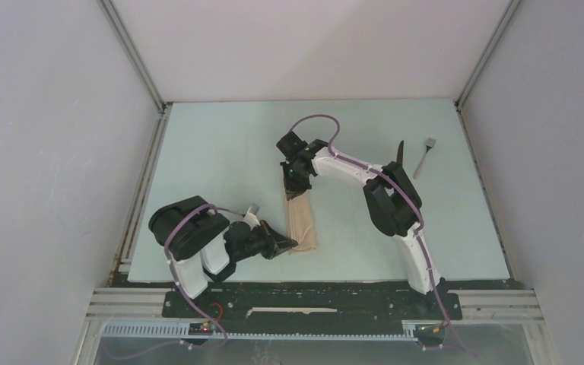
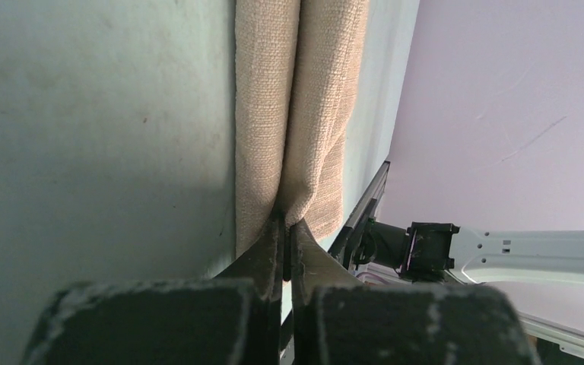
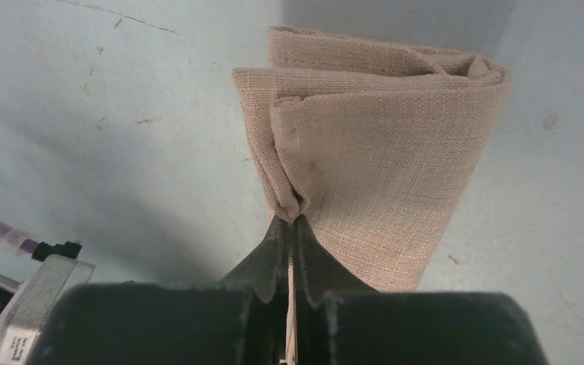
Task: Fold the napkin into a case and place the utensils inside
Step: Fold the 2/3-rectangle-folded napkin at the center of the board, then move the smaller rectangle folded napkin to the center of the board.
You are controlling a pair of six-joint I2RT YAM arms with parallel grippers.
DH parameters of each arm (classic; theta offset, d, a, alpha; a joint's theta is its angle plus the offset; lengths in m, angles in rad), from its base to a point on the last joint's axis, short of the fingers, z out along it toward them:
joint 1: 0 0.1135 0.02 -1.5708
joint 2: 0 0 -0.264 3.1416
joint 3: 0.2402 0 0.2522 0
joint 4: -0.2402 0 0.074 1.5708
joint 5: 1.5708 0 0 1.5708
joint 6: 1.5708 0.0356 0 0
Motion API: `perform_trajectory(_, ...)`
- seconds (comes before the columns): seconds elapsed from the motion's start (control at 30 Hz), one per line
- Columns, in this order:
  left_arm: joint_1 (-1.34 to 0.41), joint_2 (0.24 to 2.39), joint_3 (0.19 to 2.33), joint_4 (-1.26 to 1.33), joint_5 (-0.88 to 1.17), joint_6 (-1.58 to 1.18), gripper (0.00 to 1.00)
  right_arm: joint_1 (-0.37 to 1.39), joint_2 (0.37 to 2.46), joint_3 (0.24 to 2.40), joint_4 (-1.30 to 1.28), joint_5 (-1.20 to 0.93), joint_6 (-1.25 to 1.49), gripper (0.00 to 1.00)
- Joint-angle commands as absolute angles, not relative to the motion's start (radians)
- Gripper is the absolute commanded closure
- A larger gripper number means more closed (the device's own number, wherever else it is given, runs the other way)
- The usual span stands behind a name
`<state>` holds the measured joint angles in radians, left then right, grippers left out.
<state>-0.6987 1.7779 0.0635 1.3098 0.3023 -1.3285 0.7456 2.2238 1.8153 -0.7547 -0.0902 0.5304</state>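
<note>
Napkin: beige-tan cloth (image 1: pixel 303 220) folded into a narrow oblong strip, lying along the middle of the table (image 1: pixel 220 152), its long axis running from near to far.
Napkin, near end: pinched into a crease between two folded layers in the left wrist view (image 2: pixel 296 114); it is lifted slightly where it is held.
Napkin, far end: several folded layers show in the right wrist view (image 3: pixel 372 152), gathered to a point at the fingertips.
Left gripper: (image 1: pixel 287 245) clamped tight on the near end of the napkin, jaws pressed together on the cloth (image 2: pixel 287 236).
Right gripper: (image 1: pixel 296 192) closed on the far end of the napkin, with fabric nipped between the tips (image 3: pixel 295 228).
Knife: dark, slender (image 1: pixel 401 158), lying on the table well right of the napkin, just beyond the right arm's elbow.
Fork: light grey (image 1: pixel 423 158), just right of the knife and not touching it.
Writing: a small sticker (image 3: pixel 17 344) at the lower left of the right wrist view carries print too small to read; no brand is legible.
</note>
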Motion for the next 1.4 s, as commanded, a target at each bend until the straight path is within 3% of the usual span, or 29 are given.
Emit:
perform_trajectory(0.0, -0.696, 1.841, 0.038, 1.397, 0.374, -1.359, 1.00, 0.734, 2.225, 1.849, -0.634, -0.134, 0.555, 1.00)
perform_trajectory(0.17, -0.696, 1.835, 0.026, 1.403, 0.363, -1.359, 0.95, 0.715, 2.206, 1.797, -0.568, -0.202, 0.570, 1.00)
perform_trajectory(0.23, -0.694, 1.798, 0.011, 1.401, 0.345, -1.349, 0.81, 0.704, 2.206, 1.781, -0.548, -0.236, 0.579, 0.91)
perform_trajectory(0.27, -0.693, 1.732, -0.017, 1.390, 0.322, -1.332, 0.65, 0.693, 2.196, 1.750, -0.514, -0.292, 0.585, 0.78)
perform_trajectory(0.33, -0.692, 1.682, -0.030, 1.345, 0.313, -1.320, 0.55, 0.684, 2.183, 1.728, -0.484, -0.349, 0.586, 0.73)
perform_trajectory(0.47, -0.690, 1.621, -0.046, 1.302, 0.306, -1.323, 0.46, 0.655, 2.170, 1.681, -0.400, -0.494, 0.609, 0.65)
perform_trajectory(0.63, -0.688, 1.565, -0.048, 1.187, 0.308, -1.329, 0.19, 0.641, 2.154, 1.640, -0.368, -0.539, 0.600, 0.58)
perform_trajectory(0.8, -0.685, 1.398, -0.058, 0.951, 0.273, -1.337, 0.12, 0.629, 2.118, 1.631, -0.357, -0.585, 0.583, 0.52)
perform_trajectory(1.0, -0.687, 0.860, 0.108, 0.064, -0.010, -1.162, 0.10, 0.608, 2.052, 1.623, -0.396, -0.621, 0.546, 0.49)
perform_trajectory(1.1, -0.663, 0.681, 0.180, -0.177, -0.154, -1.082, 0.12, 0.601, 1.981, 1.574, -0.418, -0.607, 0.527, 0.47)
perform_trajectory(1.23, -0.584, 0.713, 0.284, -0.198, -0.106, -0.990, 0.17, 0.580, 1.865, 1.418, -0.371, -0.630, 0.537, 0.43)
perform_trajectory(1.37, -0.449, 0.977, 0.448, -0.086, 0.119, -0.882, 0.08, 0.561, 1.716, 1.121, -0.200, -0.668, 0.591, 0.41)
